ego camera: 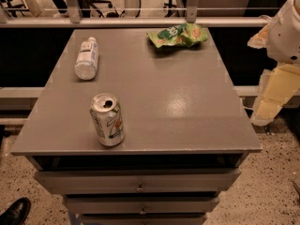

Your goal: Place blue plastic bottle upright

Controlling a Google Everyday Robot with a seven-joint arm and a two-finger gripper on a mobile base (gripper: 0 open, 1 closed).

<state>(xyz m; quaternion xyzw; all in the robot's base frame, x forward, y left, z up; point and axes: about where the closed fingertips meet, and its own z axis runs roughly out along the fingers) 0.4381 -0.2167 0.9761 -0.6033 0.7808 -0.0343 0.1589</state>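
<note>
Camera view showed the blue plastic bottle (87, 58) lying flat on the grey table (187, 107), with the gripper (274, 95) cut off at the right edge, jaw state impossible to tell.

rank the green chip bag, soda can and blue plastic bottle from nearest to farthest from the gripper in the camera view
The gripper hangs off the right edge of the table.
1. green chip bag, back right of the top
2. soda can, front left, upright
3. blue plastic bottle, back left, lying on its side
</note>
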